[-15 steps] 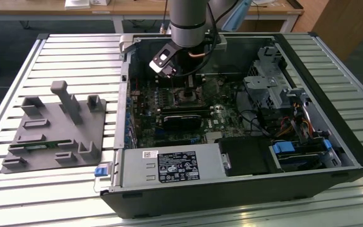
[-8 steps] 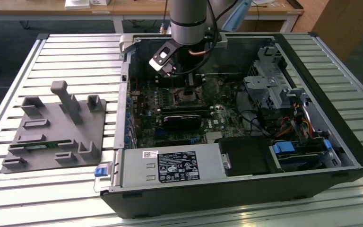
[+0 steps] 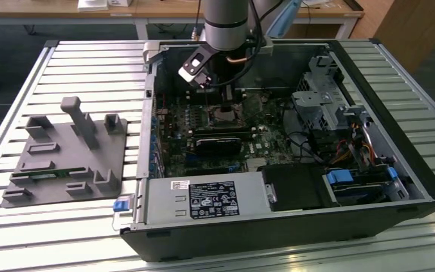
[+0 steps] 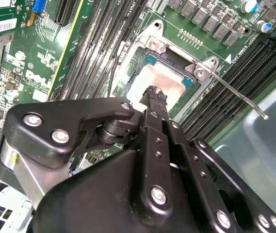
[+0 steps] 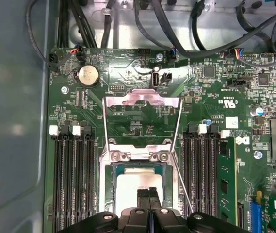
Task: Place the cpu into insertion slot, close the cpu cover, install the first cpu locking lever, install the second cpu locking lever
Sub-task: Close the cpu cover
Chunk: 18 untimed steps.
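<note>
Cpu point(image 5: 135, 187): lies flat in the insertion slot point(image 5: 106, 190), pale top up, directly under the gripper point(image 5: 149, 193). Fingers point(image 5: 143, 195) pressed together with nothing between them, tips over the middle of the chip's top; touching or just above, cannot tell. Cpu cover point(image 5: 142, 98) stands open, hinged at one edge of the slot, with the green board point(image 5: 128, 73) showing through its window. Thin metal lever point(image 4: 239, 95) juts out from a corner of the slot, across the long black memory slots point(image 5: 72, 184). In the exterior view, arm point(image 3: 229, 22) reaching down into an open computer case point(image 3: 278, 241) resting on a slatted table point(image 3: 29, 243). Grey holder point(image 3: 66, 153) on the table at the exterior view's left, apart from the case.
</note>
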Available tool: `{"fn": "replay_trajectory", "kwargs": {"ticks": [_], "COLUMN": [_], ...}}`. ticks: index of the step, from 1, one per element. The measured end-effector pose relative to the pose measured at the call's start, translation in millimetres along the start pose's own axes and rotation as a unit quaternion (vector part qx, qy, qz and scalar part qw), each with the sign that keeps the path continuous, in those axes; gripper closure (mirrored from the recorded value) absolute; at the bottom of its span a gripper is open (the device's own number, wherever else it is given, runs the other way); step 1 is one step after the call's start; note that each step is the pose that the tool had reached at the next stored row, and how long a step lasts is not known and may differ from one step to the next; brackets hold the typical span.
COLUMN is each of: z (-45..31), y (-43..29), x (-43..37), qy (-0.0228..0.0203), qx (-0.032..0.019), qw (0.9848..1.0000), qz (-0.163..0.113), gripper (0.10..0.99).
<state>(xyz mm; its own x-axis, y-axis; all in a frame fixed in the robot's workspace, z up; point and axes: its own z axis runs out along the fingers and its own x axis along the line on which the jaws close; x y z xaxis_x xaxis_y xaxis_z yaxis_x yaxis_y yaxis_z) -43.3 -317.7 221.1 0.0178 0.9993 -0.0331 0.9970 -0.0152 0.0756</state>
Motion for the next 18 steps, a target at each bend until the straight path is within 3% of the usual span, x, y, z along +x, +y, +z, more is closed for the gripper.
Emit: {"fn": "replay_trajectory", "kwargs": {"ticks": [8, 13, 18], "z": [-7.3, -15.7, -25.3], "y": [0.6, 1.2, 2.0], "x": [-0.2, -0.5, -0.8], "qy": [0.0001, 0.0001, 0.0038], "qx": [0.0002, 0.0007, 0.0013], "qw": [1.0000, 1.0000, 1.0000], "qz": [0.000, 0.000, 0.001], "gripper": [0.980, 0.980, 0.980]}}
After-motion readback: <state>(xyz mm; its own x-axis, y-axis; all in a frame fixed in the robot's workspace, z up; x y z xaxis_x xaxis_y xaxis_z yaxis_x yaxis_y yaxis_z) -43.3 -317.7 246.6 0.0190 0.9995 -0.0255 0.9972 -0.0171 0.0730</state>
